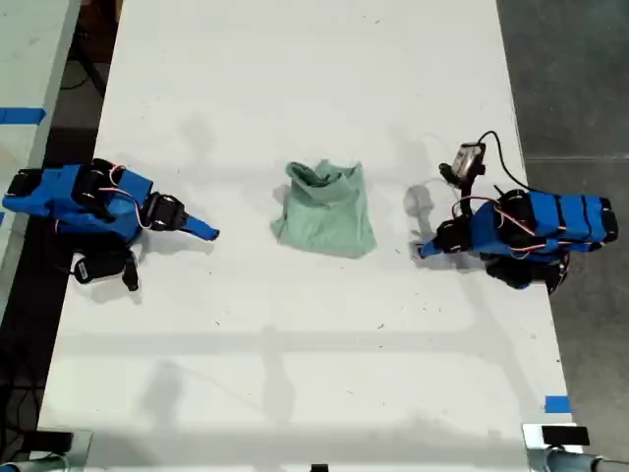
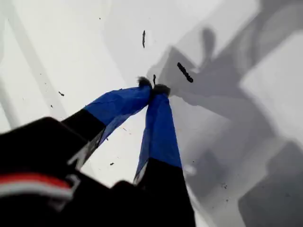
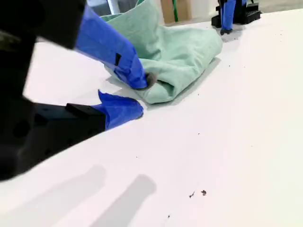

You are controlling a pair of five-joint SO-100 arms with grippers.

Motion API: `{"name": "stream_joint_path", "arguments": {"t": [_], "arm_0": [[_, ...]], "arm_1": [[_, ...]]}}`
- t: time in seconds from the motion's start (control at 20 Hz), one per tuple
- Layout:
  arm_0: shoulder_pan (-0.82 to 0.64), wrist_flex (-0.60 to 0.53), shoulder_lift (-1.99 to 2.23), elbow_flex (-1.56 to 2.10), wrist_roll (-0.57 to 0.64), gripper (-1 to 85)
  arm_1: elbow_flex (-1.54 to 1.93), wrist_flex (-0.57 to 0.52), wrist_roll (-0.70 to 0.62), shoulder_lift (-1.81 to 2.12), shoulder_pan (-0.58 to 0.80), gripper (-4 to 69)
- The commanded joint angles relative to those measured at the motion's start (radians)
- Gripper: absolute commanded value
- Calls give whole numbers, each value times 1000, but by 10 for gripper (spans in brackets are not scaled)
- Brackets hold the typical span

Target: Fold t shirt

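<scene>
The t shirt [image 1: 325, 208] sits bunched up in a wrinkly heap near the middle of the white table [image 1: 295, 88], nothing lying on it. My second gripper [image 3: 140, 97] is low on the tabletop right next to the shirt's edge, jaws parted a bit with nothing between them; one fingertip [image 3: 142, 80] looks like it's just at the cloth, can't tell if it's actually touching. My first gripper [image 2: 152, 89] has its two blue fingers pinched together at the tips, holding nothing, pointed down at bare table. In the exterior view both blue arms sit well apart from each other, one on each side of the shirt. Blue tape [image 1: 556, 403] marks the table edge at that view's lower right.
</scene>
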Motion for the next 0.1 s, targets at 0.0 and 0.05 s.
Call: {"name": "stream_joint_path", "arguments": {"t": [0.0,0.05], "arm_0": [[3,-14,6,3,6,57],[3,-14,6,3,6,57]], "arm_1": [[40,-21,-12,9,6,22],[40,-21,-12,9,6,22]]}}
